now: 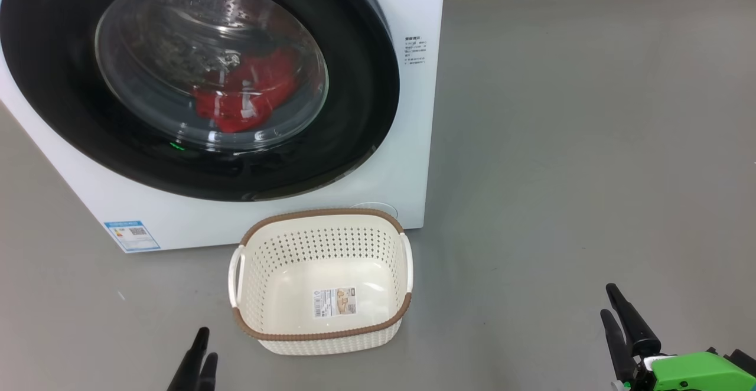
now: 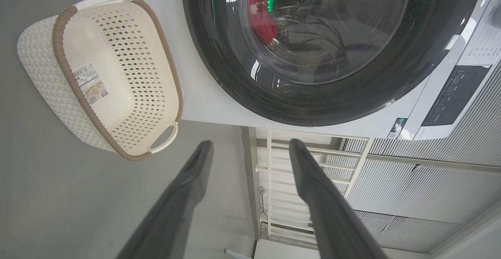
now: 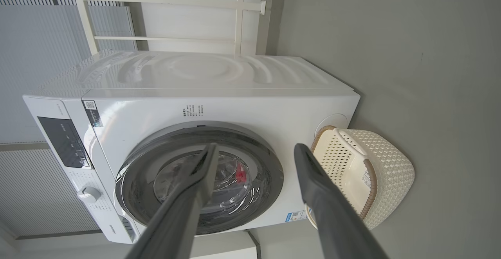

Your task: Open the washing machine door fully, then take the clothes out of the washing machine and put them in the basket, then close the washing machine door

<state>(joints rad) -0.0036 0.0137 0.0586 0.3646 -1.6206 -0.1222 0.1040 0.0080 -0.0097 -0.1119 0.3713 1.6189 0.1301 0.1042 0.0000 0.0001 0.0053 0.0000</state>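
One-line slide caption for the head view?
Washing machine door shut, red clothes inside; basket without clothes in front; left gripper and right gripper open, low.

Head looks down at washing machine door (image 1: 209, 66) and basket (image 1: 322, 212); sideways wrist views share both.

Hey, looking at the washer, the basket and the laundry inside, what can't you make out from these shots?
- Washing machine door, head view: top and left cut off by the frame edge.
- Clothes, head view: red fabric behind the door's curved glass and reflections; number of garments unclear.
- Sticker in the basket, head view: print too small to read.
- Left gripper, head view: bottom edge hides all but its fingertips.
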